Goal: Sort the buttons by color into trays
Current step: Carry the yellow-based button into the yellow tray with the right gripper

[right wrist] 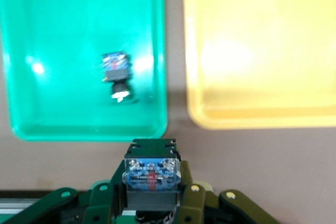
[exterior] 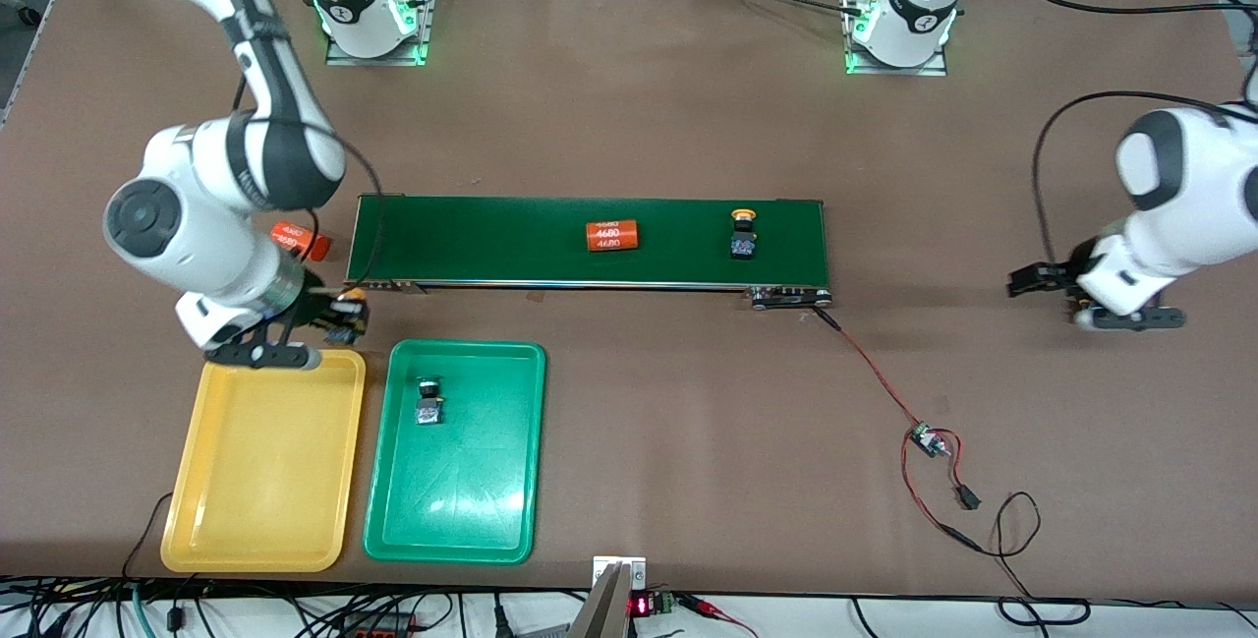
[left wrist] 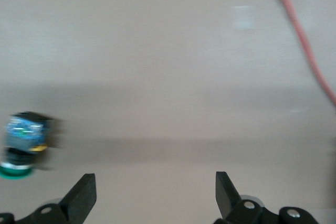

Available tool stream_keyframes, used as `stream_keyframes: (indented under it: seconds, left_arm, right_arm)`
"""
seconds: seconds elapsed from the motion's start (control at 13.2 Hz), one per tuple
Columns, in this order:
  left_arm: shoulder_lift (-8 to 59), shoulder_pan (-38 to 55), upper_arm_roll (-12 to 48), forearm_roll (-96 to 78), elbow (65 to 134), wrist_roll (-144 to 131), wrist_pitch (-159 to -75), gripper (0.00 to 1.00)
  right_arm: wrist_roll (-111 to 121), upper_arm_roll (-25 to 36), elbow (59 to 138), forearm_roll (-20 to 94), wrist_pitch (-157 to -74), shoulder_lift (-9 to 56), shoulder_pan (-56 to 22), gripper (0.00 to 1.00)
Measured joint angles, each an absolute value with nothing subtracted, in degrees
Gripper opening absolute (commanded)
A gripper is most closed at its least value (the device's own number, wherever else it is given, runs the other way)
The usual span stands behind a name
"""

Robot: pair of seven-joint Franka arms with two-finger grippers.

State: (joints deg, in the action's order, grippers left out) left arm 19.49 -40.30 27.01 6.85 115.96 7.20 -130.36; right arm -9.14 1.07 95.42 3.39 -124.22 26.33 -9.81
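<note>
Jaws of the right gripper (right wrist: 149, 203) clamp a button (right wrist: 150, 174); left gripper (left wrist: 156, 195) jaws gape beside a green-capped button (left wrist: 25, 142).

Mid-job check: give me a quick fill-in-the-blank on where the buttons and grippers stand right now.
1. The right gripper is shut on a ____ button.
2. The green tray holds ____ button.
3. The yellow tray holds ____ buttons.
4. The left gripper is ____ over the table, holding nothing.

Missing words: yellow; one; no; open
</note>
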Motion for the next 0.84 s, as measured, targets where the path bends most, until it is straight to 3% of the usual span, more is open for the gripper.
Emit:
stream_keyframes:
  seconds: [0.38,0.84]
  left_arm:
    - [27.2,-49.2,26.1,15.4,110.9,18.6,-130.5,1.0]
    - [32.5,-49.4,26.3,21.5,106.5,23.3,-130.1,1.0]
  right_arm:
    - [3.6,1.6,85.0,3.0,-135.3,39.6,-3.0,0.18]
    - [10.7,1.8,84.1,0.2,-138.8,45.2,3.8,0.18]
